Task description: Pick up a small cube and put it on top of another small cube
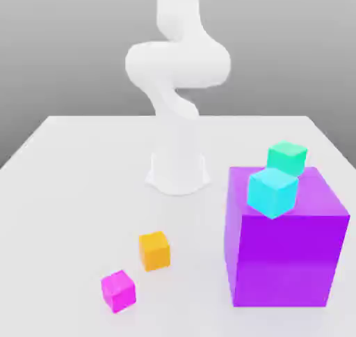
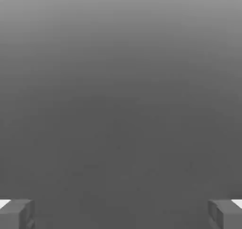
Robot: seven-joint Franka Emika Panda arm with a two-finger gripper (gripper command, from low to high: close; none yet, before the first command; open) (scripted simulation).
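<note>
The small magenta-pink cube (image 1: 117, 290) lies on the white table (image 1: 69, 189) near its front edge, towards the exterior view's left. A small orange cube (image 1: 154, 251) sits just behind it and slightly to the right, a short gap apart. The white arm (image 1: 177, 64) rises from its base at the table's middle and leaves the picture at the top. In the hand view my gripper (image 2: 121, 214) is open, its two grey fingertips (image 2: 16, 213) far apart, with nothing between them and plain grey beyond.
A big purple cube (image 1: 285, 245) stands on the exterior view's right. A cyan cube (image 1: 272, 191) rests on its top front-left corner. A teal cube (image 1: 287, 157) sits behind that one. The arm's base (image 1: 178, 172) stands mid-table.
</note>
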